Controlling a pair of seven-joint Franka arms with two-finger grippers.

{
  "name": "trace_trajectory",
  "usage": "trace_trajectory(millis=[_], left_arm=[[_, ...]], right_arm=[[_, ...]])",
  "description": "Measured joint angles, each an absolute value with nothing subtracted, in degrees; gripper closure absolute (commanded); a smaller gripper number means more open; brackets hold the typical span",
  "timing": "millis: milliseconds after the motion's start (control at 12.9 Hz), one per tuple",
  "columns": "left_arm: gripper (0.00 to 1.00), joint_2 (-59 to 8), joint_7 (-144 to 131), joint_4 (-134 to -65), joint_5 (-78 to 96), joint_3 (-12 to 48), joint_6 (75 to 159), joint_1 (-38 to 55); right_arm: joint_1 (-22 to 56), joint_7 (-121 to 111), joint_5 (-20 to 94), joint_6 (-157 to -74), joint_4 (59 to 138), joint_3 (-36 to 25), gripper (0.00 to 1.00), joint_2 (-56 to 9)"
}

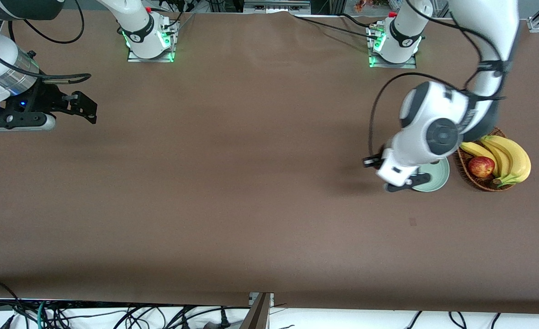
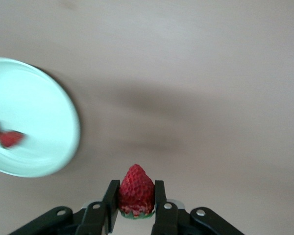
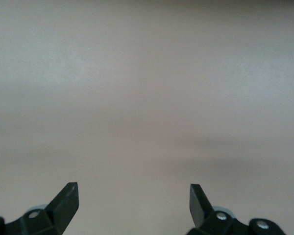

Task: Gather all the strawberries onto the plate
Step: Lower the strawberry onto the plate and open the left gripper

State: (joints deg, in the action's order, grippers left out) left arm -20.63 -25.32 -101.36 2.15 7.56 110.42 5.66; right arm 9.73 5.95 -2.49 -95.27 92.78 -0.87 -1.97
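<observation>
Brown table (image 1: pixel 232 183), long and mostly bare. Wicker basket (image 1: pixel 468 176) at the left arm's end, holding bananas (image 1: pixel 509 157) and a red apple (image 1: pixel 481 166). Pale mint plate (image 1: pixel 436 176) just beside the basket, at its nine o'clock, two strawberries already on it (image 2: pixel 7 137), blurred. Left gripper (image 2: pixel 136 200) at the plate's nine o'clock edge, fingers clamped on the third strawberry (image 2: pixel 136 191): plump, deep red, seeded skin, green cap down between the pads, tip pointing out. Probably just grasped for carrying over the rim. Right gripper (image 3: pixel 134 200) waiting over the table's other end, fingers wide apart, nothing held.
</observation>
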Motion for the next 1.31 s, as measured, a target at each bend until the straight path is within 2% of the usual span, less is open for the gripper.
trace_trajectory(millis=[232,463,541,618,695,772,1081,1313], left_arm=[[0.92,-19.98,-9.68,-107.03,2.63,0.28,111.76,4.53],[0.91,-20.14,-2.49,-116.26,2.72,-3.04,124.09,4.41],[0.89,-20.33,-1.97,-118.88,2.72,-3.12,127.84,4.42],[0.83,-20.74,-1.84,-120.68,2.72,-3.07,130.68,4.46],[0.45,-21.26,-1.82,-121.58,2.72,-3.04,132.46,4.52],[0.0,-21.7,-1.79,-121.79,2.72,-3.03,133.16,4.57],[0.0,-21.37,-0.99,-120.67,2.72,-3.05,133.02,4.61],[0.0,-17.47,-0.79,-114.7,2.73,-3.07,122.26,4.61]], right_arm=[[9.74,5.95,-2.49,-95.26,92.42,-0.74,0.0,-1.97],[9.75,5.95,-2.49,-95.26,92.17,-0.64,0.0,-1.97],[9.75,5.95,-2.49,-95.24,92.17,-0.64,0.0,-1.97],[9.75,5.95,-2.48,-95.23,92.17,-0.64,0.0,-1.97],[9.75,5.95,-2.36,-95.23,92.17,-0.64,0.0,-1.97],[9.75,5.95,-2.2,-95.23,92.17,-0.64,0.0,-1.97],[9.75,5.95,-2.07,-95.21,92.17,-0.65,0.0,-1.97],[9.75,5.95,-2.06,-95.2,92.16,-0.65,0.0,-1.97]])
